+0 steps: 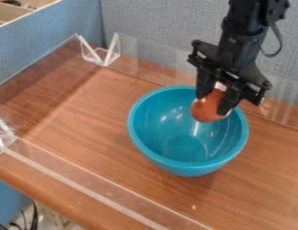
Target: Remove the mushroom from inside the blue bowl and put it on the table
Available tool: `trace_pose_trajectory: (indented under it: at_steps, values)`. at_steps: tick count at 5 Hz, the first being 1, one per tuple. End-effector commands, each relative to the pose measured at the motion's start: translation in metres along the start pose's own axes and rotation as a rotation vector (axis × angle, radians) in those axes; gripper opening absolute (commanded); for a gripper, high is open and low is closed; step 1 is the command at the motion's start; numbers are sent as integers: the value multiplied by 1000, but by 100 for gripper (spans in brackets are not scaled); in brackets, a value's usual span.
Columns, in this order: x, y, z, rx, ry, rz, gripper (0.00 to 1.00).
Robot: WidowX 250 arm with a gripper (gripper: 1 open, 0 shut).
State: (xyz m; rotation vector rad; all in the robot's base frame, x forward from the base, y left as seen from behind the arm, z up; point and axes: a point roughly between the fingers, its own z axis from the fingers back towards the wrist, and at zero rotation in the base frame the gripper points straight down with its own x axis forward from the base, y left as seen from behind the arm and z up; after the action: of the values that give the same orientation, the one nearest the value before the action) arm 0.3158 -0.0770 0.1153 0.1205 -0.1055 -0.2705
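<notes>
I have the mushroom (208,110) clamped between the gripper (213,111) fingers, jaws narrowed on it, orange cap showing between them. It hangs above the blue bowl (188,133), about level with the far rim directly below. Interior under the pincer looks empty. For this step I'd want height first: clear the rim fully, then translate to bare table (92,117), off to the pincer's left in view. Keep the wrist vertical, lower slowly, release only near the wood so it doesn't roll.
</notes>
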Motion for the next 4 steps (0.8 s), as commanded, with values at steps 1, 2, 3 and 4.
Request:
trace_pose_trajectory:
  at_steps: [1,2,3,4]
  values:
    - [2,0,26,-7,-93,-6,0]
    - [2,0,26,-9,-105,-12,0]
    - [2,0,25,-10,-111,-20,0]
    - [-4,9,29,-10,-120,-10,0]
